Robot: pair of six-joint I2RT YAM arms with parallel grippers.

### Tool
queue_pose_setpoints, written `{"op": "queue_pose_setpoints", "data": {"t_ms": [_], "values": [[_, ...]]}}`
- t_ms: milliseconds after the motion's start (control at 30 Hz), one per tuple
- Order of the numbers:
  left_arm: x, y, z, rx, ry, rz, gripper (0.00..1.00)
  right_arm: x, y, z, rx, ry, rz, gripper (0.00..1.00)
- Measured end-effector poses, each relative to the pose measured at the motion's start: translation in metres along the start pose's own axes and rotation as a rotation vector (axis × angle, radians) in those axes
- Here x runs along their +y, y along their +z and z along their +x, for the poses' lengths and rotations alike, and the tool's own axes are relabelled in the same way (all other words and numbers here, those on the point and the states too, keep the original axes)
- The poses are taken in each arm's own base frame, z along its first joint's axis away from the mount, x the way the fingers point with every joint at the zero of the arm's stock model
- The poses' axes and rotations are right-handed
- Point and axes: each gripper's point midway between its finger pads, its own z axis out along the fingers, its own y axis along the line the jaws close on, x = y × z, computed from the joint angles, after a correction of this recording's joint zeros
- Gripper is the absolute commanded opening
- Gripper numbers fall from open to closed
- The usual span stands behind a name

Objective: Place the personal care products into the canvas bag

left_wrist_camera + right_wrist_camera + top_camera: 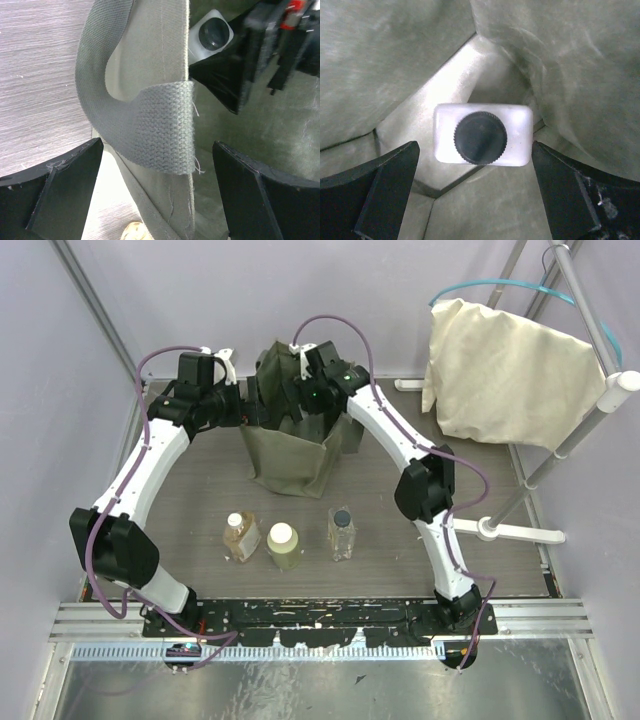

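Observation:
The olive-green canvas bag [290, 455] stands upright at the middle back. Inside it, a white bottle with a dark cap [482, 134] stands on the bag floor [485, 200], also visible in the left wrist view [215, 35]. My right gripper [475, 145] hangs open above it, with a gap on each side of the bottle. My left gripper [157, 145] is open and straddles the bag's left wall and strap handle [160, 135] without pinching them. On the table in front stand the amber bottle [240, 537], the yellow-green bottle [283, 546] and the clear bottle [342, 532].
A cream cloth sack [510, 375] hangs from a white stand [560, 455] at the back right. The stand's foot [510, 531] lies on the table to the right of the right arm. Purple walls close the left and back sides.

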Motion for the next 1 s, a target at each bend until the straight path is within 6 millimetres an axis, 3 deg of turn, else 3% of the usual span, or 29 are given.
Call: {"op": "queue_pose_setpoints", "data": {"t_ms": [167, 333, 533, 733, 1000], "values": [[-0.001, 0.000, 0.001, 0.001, 0.000, 0.005, 0.98, 0.004, -0.039, -0.027, -0.085, 0.006, -0.016, 1.00], [-0.001, 0.001, 0.002, 0.003, 0.000, 0.007, 0.98, 0.009, -0.099, -0.060, -0.216, 0.025, -0.028, 1.00], [0.001, 0.002, 0.003, 0.005, 0.003, 0.004, 0.98, 0.011, -0.160, -0.080, -0.324, 0.045, -0.034, 1.00], [0.003, 0.002, 0.002, 0.002, 0.014, -0.006, 0.98, -0.004, -0.200, -0.061, -0.338, 0.081, 0.048, 1.00], [0.005, 0.002, 0.002, 0.000, 0.028, -0.015, 0.98, -0.017, -0.221, 0.010, -0.217, 0.148, 0.122, 1.00]]}}
